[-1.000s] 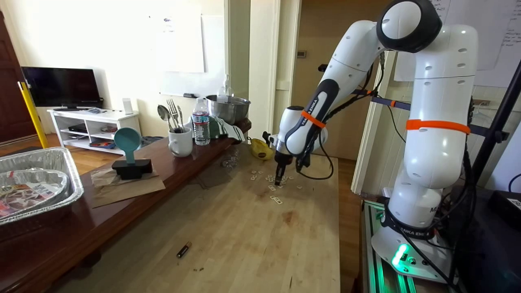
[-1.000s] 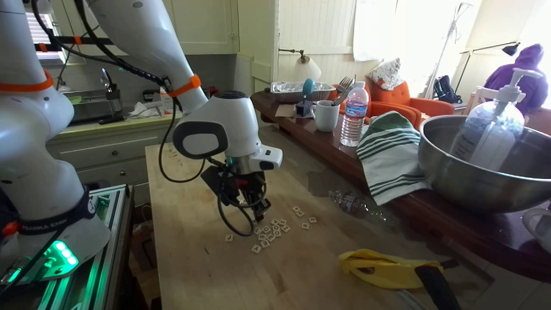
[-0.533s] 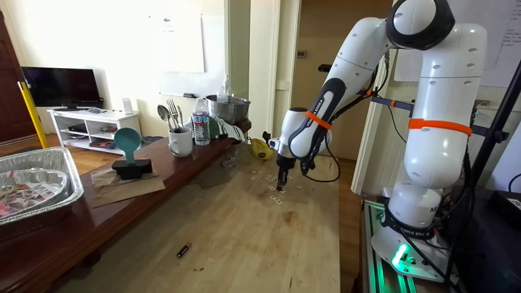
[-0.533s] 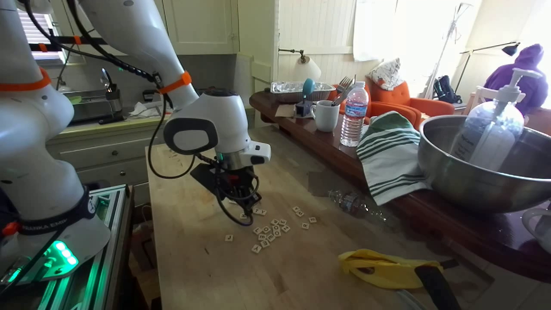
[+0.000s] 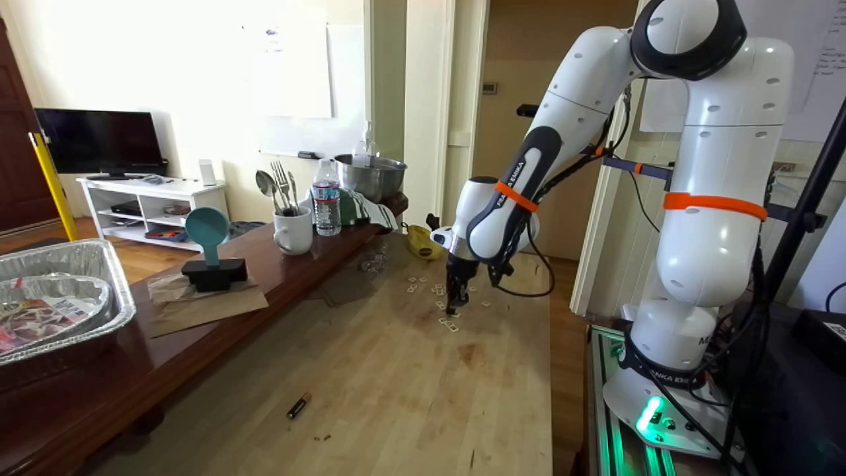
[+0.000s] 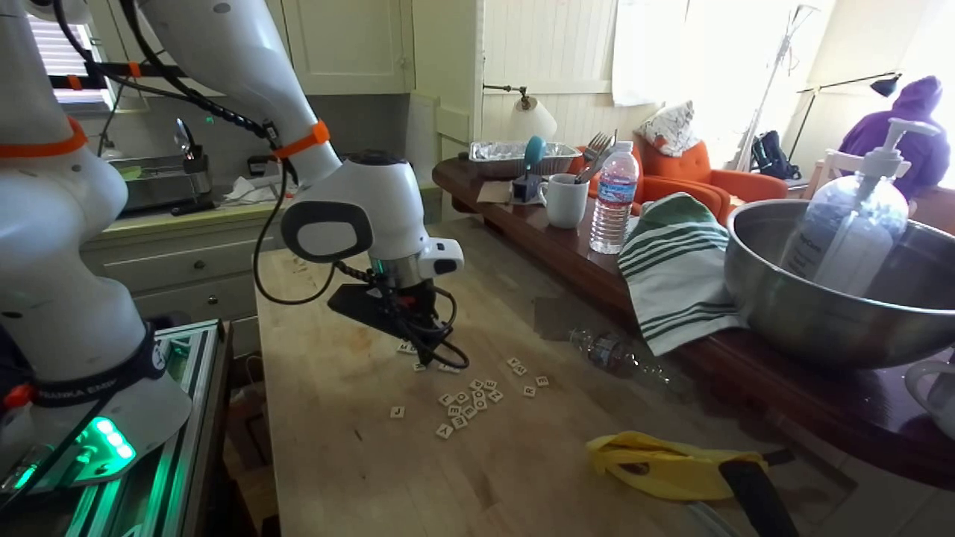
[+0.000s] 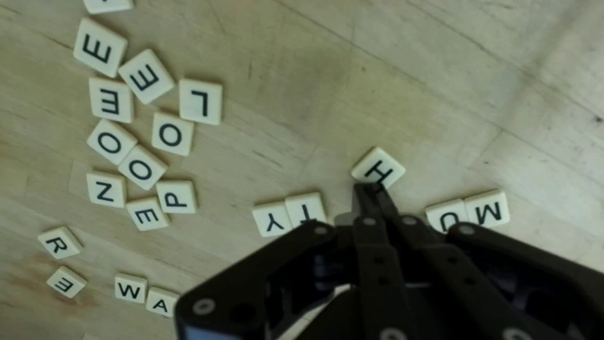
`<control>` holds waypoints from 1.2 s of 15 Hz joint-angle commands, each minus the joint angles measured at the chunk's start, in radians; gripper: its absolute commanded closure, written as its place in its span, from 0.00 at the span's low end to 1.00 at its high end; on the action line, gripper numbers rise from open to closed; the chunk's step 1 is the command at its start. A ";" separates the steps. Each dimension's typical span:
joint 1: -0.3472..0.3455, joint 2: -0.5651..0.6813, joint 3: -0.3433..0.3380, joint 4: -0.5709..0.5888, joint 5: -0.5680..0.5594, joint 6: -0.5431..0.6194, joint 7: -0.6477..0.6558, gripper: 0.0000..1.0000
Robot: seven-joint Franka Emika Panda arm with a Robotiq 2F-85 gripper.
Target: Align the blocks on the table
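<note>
The gripper is clenched, its fingertips together and overlapping the edge of the H block in the wrist view; contact between them cannot be told. Compared with half a second earlier, the fingertips and the H block stand slightly nearer the abutting U block and M block; the surrounding blocks keep their places. The Y block and T block abut on the opposite side. Farther out lies the main cluster of letter blocks, with the J block apart toward the robot-side edge of the table and the R block toward its counter-side edge. Along the latter, below the dark brown counter, lie a clear bottle and, near the far corner in an exterior view, a yellow bundle. Open room extends from the H block to the robot-side edge and, more broadly, from the U block toward the near end in that view, where a battery lies closer to the counter side.
</note>
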 commanded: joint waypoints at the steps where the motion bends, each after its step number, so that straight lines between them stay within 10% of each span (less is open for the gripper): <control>1: -0.009 0.076 0.047 0.000 0.094 0.065 -0.119 1.00; 18: -0.050 0.145 0.125 0.040 0.115 0.133 -0.356 1.00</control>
